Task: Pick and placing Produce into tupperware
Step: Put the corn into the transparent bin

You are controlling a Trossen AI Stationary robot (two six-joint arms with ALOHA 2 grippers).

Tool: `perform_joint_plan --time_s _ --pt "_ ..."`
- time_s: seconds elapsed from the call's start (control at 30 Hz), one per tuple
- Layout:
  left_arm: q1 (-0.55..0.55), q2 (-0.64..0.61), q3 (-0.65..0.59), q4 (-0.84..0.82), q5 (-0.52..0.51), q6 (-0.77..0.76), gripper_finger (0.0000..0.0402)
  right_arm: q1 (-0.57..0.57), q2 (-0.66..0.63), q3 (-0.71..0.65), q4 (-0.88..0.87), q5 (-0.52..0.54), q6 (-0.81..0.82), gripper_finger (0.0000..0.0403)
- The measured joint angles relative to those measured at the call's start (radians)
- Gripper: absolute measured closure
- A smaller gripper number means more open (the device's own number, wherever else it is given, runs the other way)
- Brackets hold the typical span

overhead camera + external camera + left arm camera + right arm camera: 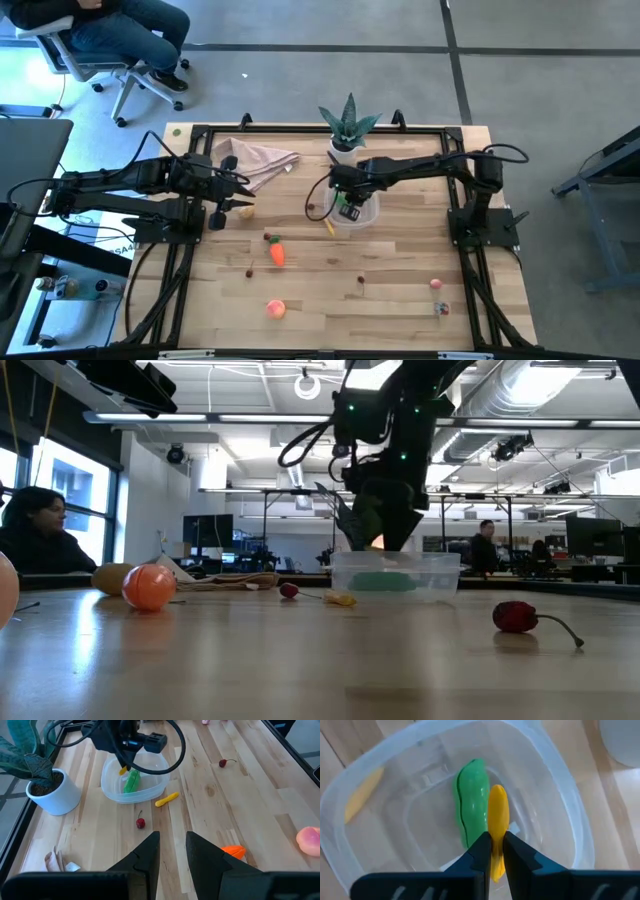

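Observation:
The clear tupperware (368, 218) stands on the table near its middle, in front of the potted plant. A green pod (472, 800) lies on its floor. My right gripper (347, 208) hangs over the tupperware, shut on a yellow strip (498, 815). A second yellow strip (166, 799) lies on the table just outside the tupperware's wall. My left gripper (172, 845) waits at the table's left, open, nothing between its fingers. An orange carrot (277, 252) and a peach (275, 309) lie nearer the front edge. My right gripper pinches the yellow strip between its two fingers (482, 851), at the strip's upper part (497, 840). The fingers come from above, pointing steeply down. The strip hangs below them over the tupperware, next to the green pod, its lower end pointing at the floor of the container.
A spiky plant in a white pot (346, 135) stands right behind the tupperware. A beige cloth (255, 160) lies at the far left. Small cherries (361, 281) (140, 823) and other small pieces (437, 285) are scattered over the front half. A person sits beyond the table's far left corner.

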State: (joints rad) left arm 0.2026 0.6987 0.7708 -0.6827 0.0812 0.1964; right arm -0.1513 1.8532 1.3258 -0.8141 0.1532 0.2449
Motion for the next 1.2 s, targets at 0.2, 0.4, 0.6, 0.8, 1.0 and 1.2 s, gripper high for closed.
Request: perform_joint_plan --time_s 0.2,0.4,0.6,0.8,1.0,1.2 --pt "0.0 0.0 0.0 0.0 0.0 0.0 0.0318 0.0 0.005 0.001 0.014 -0.026 -0.001 0.0372" --pt "0.0 0.0 0.0 0.0 0.0 0.0 0.0318 0.0 0.01 0.0 0.037 -0.032 -0.022 0.0372" --pt "0.0 0.0 0.0 0.0 0.0 0.0 0.0318 -0.009 0.009 0.0 0.037 -0.062 -0.019 0.0372" --pt "0.0 0.0 0.0 0.0 0.0 0.0 0.0318 -0.014 0.009 0.0 0.038 -0.072 -0.026 0.0372" --pt "0.0 0.0 0.0 0.0 0.0 0.0 0.0318 -0.015 0.009 0.0 0.04 -0.084 -0.026 0.0372" --pt "0.0 0.0 0.0 0.0 0.0 0.0 0.0318 -0.02 0.009 0.0 0.042 -0.094 -0.025 0.0356"
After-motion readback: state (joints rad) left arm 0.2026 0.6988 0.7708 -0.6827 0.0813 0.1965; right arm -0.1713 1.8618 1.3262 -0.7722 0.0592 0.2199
